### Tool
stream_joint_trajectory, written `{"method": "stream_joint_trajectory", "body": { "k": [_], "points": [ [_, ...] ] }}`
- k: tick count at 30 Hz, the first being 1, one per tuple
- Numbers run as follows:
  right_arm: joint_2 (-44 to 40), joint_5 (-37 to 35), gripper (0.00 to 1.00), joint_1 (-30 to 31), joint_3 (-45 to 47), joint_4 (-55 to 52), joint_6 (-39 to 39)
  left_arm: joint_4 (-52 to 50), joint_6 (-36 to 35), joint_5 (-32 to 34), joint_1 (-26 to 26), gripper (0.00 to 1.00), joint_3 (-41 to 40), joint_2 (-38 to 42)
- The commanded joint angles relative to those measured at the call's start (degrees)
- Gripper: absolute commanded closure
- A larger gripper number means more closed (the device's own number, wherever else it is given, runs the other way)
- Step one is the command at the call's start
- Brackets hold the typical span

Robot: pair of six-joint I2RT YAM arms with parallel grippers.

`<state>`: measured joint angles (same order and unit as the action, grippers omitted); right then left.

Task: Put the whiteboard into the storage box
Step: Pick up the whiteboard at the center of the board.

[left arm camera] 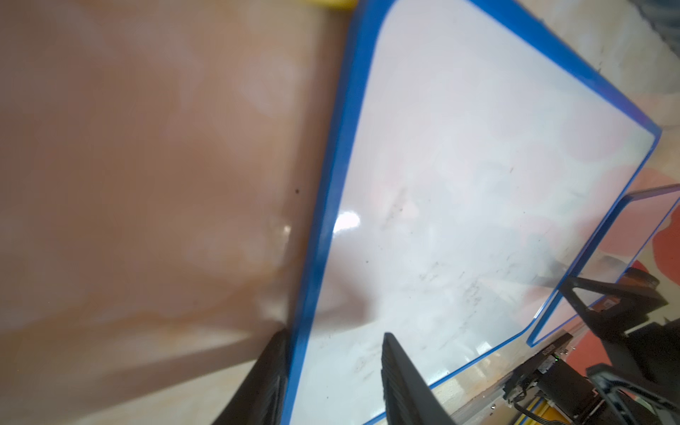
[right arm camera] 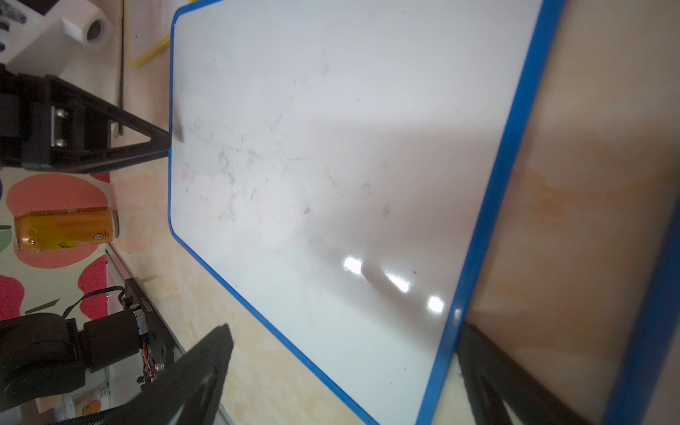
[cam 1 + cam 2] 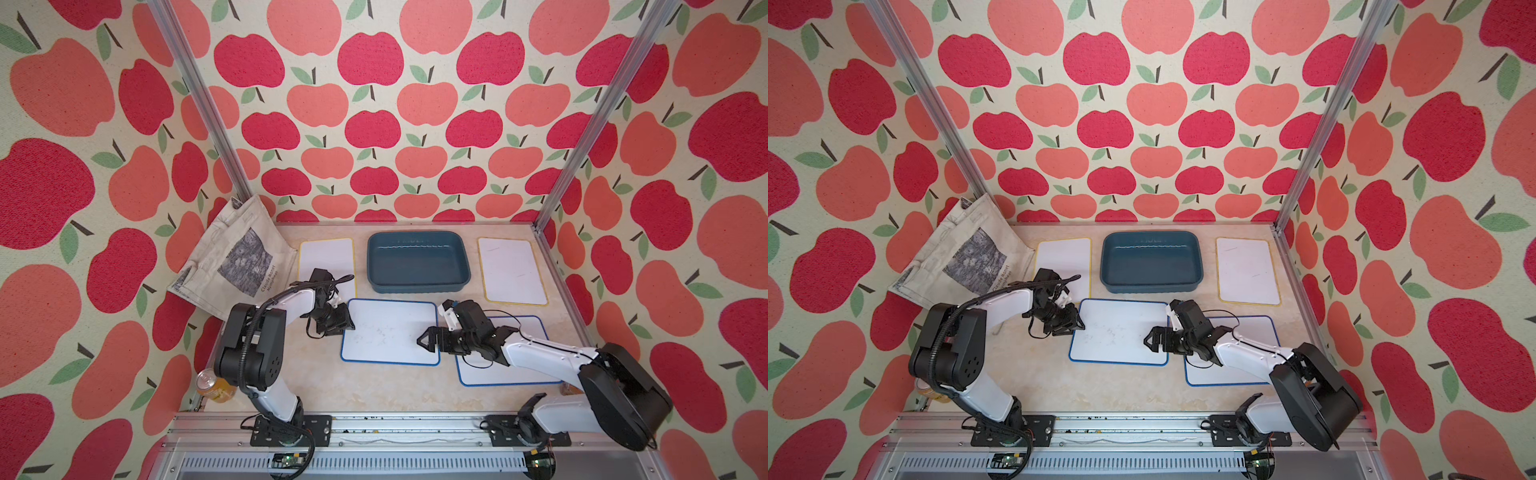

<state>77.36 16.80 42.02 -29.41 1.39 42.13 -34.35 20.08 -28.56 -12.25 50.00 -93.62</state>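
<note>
— Left wrist view first: what do you see?

— My left pincer [image 1: 335, 333] is spread. One finger sits on the desk [image 1: 147, 184] right against the blue frame and the other is over the white face, so it straddles the left edge of the whiteboard [image 1: 478, 184] without pinching it.

— And the other arm?

— My right pincer [image 2: 344, 327] is spread wide at the opposite edge, with one finger beyond the frame and one over the white face. It grips nothing.

— Where is the board?

— In both top views the whiteboard [image 3: 388, 332] lies flat on the desk just in front of the storage box [image 3: 417, 286], outside it and between my two pincers. A second blue-framed board [image 3: 523, 374] lies to its right, under my right arm.
</note>
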Motion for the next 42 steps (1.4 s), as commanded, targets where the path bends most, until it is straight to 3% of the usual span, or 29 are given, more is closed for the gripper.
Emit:
{"method": "stream_joint_trajectory", "body": {
  "k": [1,5,15,20,32,42],
  "points": [
    [2.2,2.3,0.01,3.4,2.2,-1.7,1.3,-2.2,4.1,-8.9,-4.3,0.55,-5.0,2.4],
    [1.7,1.1,0.01,6.0,1.9,-1.4,2.4,-3.5,4.5,-7.2,-5.2,0.55,-5.5,4.2],
    [-0.5,-1.1,0.01,9.3,0.5,-3.0,3.7,-2.0,4.3,-9.2,-7.8,0.56,-3.6,-0.6],
    [1.6,-0.3,0.01,9.4,-0.8,-2.7,2.6,1.4,4.0,-17.5,-9.8,0.57,-4.0,2.2],
    [3.2,2.2,0.01,9.5,-1.8,0.0,3.6,7.5,6.1,-28.1,-2.3,0.57,-7.3,11.7],
    [2.7,1.8,0.01,9.5,-3.6,-1.4,2.2,1.7,3.4,-30.4,0.3,0.64,-6.4,16.7]
  ]
}}
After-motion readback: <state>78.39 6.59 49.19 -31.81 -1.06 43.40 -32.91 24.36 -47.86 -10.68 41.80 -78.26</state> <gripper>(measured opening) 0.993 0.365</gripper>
